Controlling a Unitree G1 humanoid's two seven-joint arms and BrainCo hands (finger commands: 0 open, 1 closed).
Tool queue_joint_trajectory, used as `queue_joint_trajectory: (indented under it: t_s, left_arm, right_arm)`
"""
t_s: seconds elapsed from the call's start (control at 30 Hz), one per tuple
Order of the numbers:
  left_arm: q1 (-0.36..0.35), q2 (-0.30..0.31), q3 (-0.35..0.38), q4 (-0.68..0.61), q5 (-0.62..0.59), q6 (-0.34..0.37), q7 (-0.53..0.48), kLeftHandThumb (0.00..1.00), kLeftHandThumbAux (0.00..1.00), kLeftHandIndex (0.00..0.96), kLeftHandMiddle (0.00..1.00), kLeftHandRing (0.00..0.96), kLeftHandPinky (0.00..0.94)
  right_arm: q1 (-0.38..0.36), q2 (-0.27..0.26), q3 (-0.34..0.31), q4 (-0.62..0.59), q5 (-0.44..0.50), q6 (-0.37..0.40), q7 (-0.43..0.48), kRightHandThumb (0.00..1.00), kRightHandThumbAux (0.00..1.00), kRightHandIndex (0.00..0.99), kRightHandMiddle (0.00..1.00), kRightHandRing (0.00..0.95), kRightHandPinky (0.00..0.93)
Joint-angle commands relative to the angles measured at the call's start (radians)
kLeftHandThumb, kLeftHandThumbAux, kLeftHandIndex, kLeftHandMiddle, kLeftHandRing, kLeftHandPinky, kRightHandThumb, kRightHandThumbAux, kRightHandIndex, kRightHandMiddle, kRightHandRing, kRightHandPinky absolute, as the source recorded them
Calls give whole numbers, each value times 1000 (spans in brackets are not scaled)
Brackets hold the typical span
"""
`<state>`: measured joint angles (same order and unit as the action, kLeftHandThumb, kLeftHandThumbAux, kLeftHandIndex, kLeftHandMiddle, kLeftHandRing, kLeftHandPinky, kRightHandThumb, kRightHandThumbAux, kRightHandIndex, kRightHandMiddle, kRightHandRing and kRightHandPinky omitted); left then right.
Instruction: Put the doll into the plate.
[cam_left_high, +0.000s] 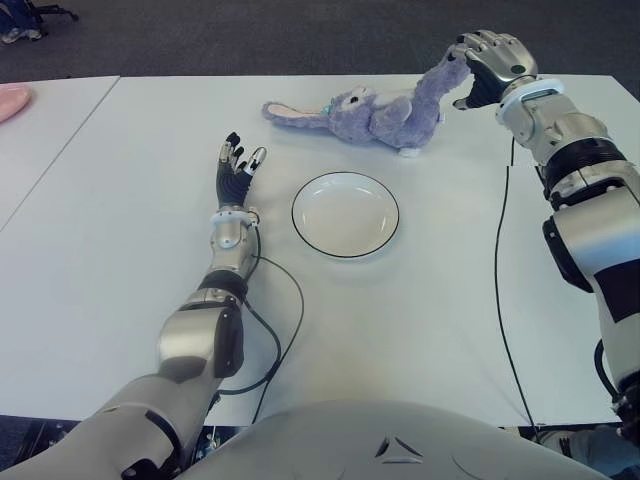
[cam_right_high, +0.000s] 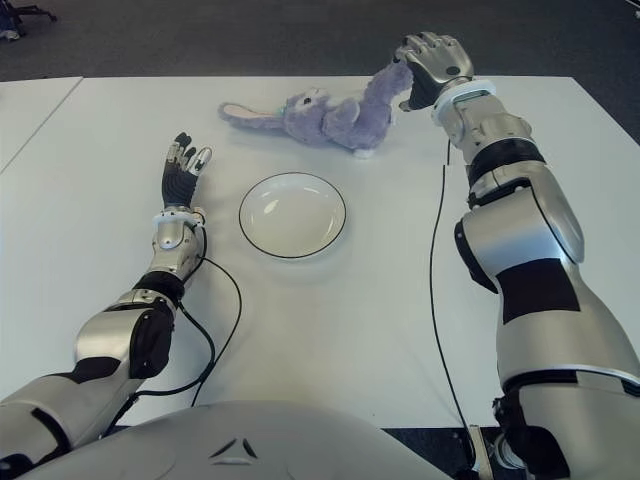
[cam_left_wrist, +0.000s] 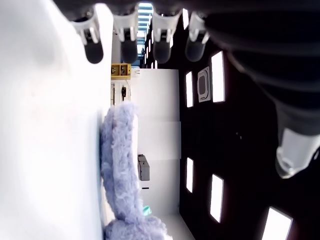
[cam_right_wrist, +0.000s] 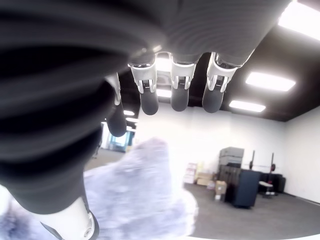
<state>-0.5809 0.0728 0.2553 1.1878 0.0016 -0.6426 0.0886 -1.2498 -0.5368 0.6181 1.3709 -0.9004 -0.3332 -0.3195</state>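
Note:
The doll, a purple plush rabbit with long ears, lies on its side on the white table, just behind the plate. One of its legs sticks up to the right into my right hand. In the right wrist view the fingers and the thumb are open at the plush leg. The white plate with a dark rim is empty, near the table's middle. My left hand shows to the left of the plate, fingers spread and holding nothing.
A black cable loops from my left arm near the plate's front left. Another cable runs along the table on the right. A second table adjoins on the left, with a pink object on it. Dark floor lies beyond the far edge.

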Motion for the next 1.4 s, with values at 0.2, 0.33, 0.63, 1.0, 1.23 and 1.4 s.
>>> queue_joint_trajectory:
  t_s: [0.2, 0.33, 0.63, 1.0, 1.23, 1.4]
  left_arm:
    - [239, -75, 3, 154, -6, 105, -38, 0, 516, 35, 61, 49, 28]
    - [238, -78, 12, 154, -15, 111, -52, 0, 505, 32, 58, 47, 30]
    - [237, -84, 25, 155, -23, 105, -68, 0, 495, 47, 77, 61, 38]
    - [232, -90, 33, 156, -27, 115, -70, 0, 492, 43, 78, 60, 38]
    - [236, -89, 34, 155, -26, 114, -71, 0, 484, 46, 80, 65, 50]
    - [233, -92, 54, 155, -48, 124, -86, 0, 488, 48, 81, 69, 58]
  right_arm:
    - [14, 75, 19, 19, -5, 33, 3, 384, 775, 147, 71, 6, 0]
    - [18, 85, 18, 21, -2, 38, 7, 449, 774, 138, 68, 5, 0]
    - [21, 96, 20, 23, -3, 45, 7, 557, 748, 132, 67, 6, 0]
    - [28, 118, 26, 27, -8, 57, 10, 663, 744, 127, 67, 4, 0]
    - [90, 106, 33, 31, -11, 66, -5, 798, 687, 303, 398, 456, 497]
    - [110, 101, 22, 31, 6, 71, 18, 829, 688, 353, 499, 612, 627]
